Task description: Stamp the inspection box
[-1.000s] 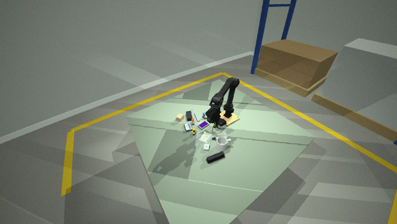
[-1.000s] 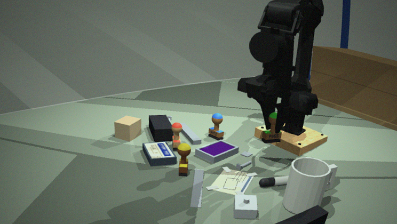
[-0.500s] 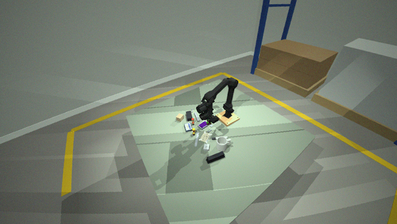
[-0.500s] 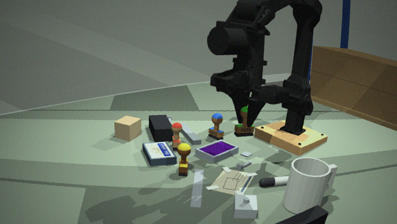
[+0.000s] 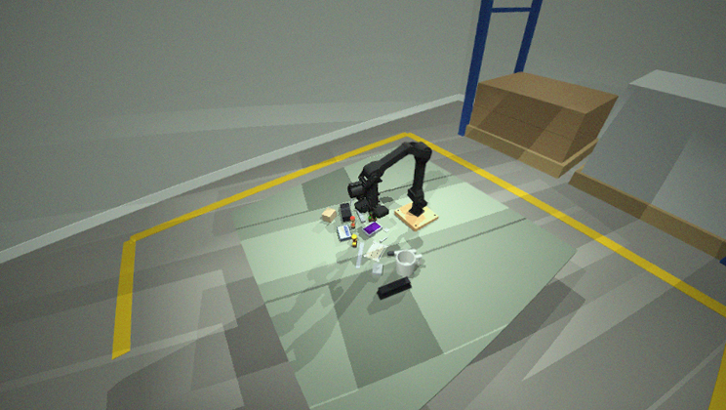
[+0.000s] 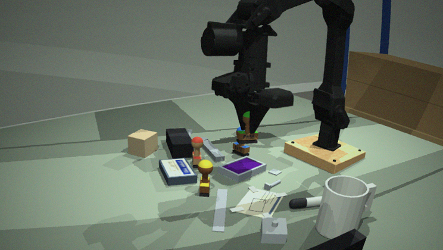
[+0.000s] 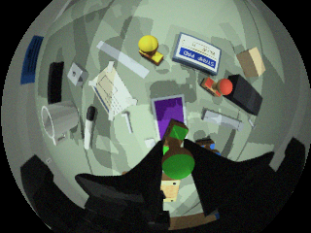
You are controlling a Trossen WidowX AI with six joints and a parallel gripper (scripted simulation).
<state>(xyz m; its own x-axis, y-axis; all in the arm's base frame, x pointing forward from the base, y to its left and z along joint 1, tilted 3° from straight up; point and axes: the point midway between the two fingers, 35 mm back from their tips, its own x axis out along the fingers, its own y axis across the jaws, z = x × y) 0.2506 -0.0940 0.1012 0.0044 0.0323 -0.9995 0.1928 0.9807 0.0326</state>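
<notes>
Matte black arm (image 6: 329, 26), blocky links, tapered black hand (image 6: 249, 123)

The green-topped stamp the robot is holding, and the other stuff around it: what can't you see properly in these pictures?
- Green-topped stamp, wrist view: the black fingers cover its sides, and its printing face is turned away.
- Blue-topped stamp, exterior view: the held stamp hides its knob.
- Ink pad: the stamp's height above the bench cannot be judged from any view.
- Card, top view: too small to show its box.
- Black block, exterior view: cut off by the bottom edge.
</notes>
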